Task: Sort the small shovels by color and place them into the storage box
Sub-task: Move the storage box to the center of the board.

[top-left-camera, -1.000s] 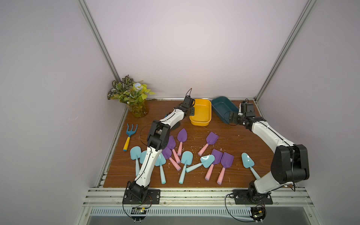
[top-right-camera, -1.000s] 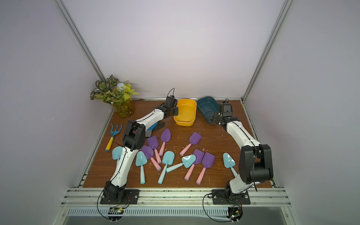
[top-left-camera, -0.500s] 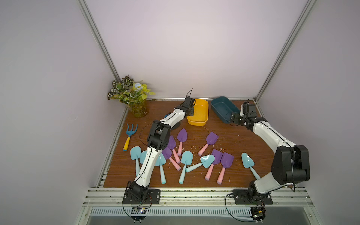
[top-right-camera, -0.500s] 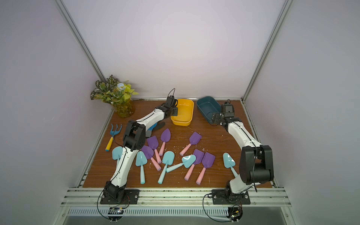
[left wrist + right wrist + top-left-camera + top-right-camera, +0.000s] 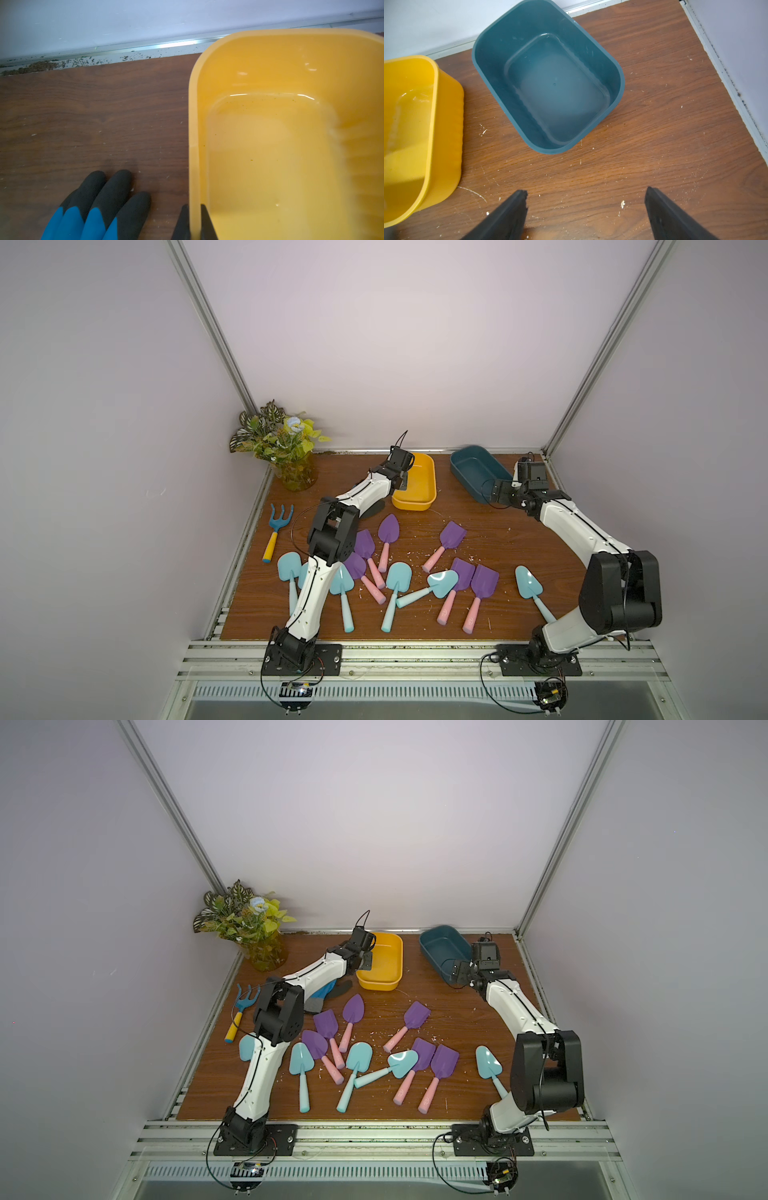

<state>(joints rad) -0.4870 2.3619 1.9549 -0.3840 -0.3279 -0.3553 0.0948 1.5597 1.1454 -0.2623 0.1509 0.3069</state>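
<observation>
The left gripper (image 5: 194,209) is clamped on a side wall of the yellow storage box (image 5: 413,502), which stands at the rear edge of the table (image 5: 498,531). The right gripper (image 5: 585,191) hangs with jaws spread wide just in front of the teal storage box (image 5: 546,83), near the rear right corner. The small shovels (image 5: 398,576), aqua and purple-pink, lie scattered across the front half, all outside the boxes.

The left arm (image 5: 314,589) and right arm (image 5: 575,526) are glossy white moulded shells joined by bulky matte-black joint housings, with thin black cables running along them. The left pincer (image 5: 193,207) and right pincer (image 5: 585,192) have tapered matte-black fingers; just behind each sits a boxy black camera module (image 5: 532,470).
</observation>
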